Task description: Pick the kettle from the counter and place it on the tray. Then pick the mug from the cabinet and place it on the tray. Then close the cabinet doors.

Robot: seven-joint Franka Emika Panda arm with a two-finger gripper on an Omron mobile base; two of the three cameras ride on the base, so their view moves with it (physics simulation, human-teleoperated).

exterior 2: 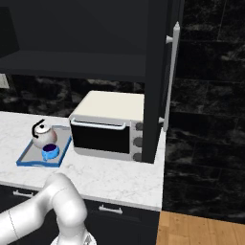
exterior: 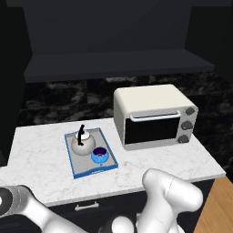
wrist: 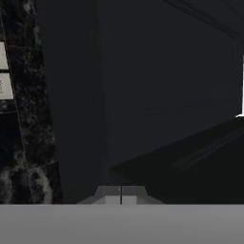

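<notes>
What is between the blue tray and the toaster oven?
Nothing: just bare white counter. In the left base view, the tray holding the kettle and mug sits left of the toaster oven, an open marble gap between them.

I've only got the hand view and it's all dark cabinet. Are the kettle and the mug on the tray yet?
Observer: Yes. The kettle sits on the tray, and the mug is on it too, right beside the kettle.
Operator: And the cabinet doors, are they closed?
Observer: Not the right cabinet door. In the right base view it stands open, jutting out over the counter past the toaster oven.
</notes>
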